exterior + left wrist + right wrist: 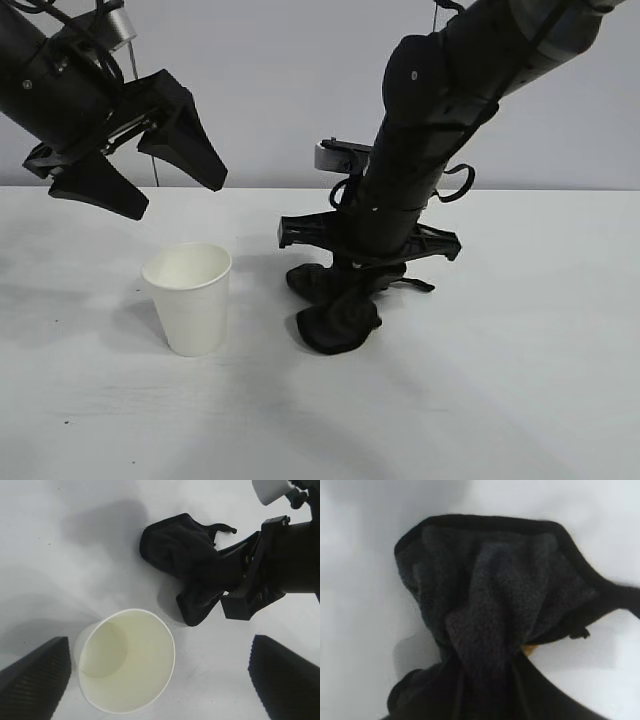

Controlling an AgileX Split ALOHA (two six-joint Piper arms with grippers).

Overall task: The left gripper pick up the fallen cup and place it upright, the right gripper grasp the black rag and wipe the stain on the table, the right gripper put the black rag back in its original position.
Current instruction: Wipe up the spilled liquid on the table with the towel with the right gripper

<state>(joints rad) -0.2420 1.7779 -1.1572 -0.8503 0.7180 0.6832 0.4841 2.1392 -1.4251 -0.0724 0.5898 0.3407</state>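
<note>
Cup upright on the counter, mouth up, long axis vertical, tapering toward its base; righting step judged done. Left claw spread wide and empty, hanging above and slightly left of the cup in the exterior view, well clear of the rim.

Right claw pinched tight on the black rag, pointing steeply down, just right of the cup. Rag bunched beneath the grip, its lower lobe touching or almost touching the counter, a thin strip trailing off to the right. Long axis of the bundle running from the grip down and toward the camera in the exterior view.

Stain: only a small amber sliver showing at the rag's edge in the right wrist view, the rest covered by cloth. So the mark sits directly under the bundle, not off to a side; hidden in the exterior view. Right arm plainly the nearer one, already over the spot.

Judged step: wiping. Next move likely a short pressed sweep across the counter along the rag's long axis. Risk: cup just beside the rag, so a sweep toward it could knock it over.
</note>
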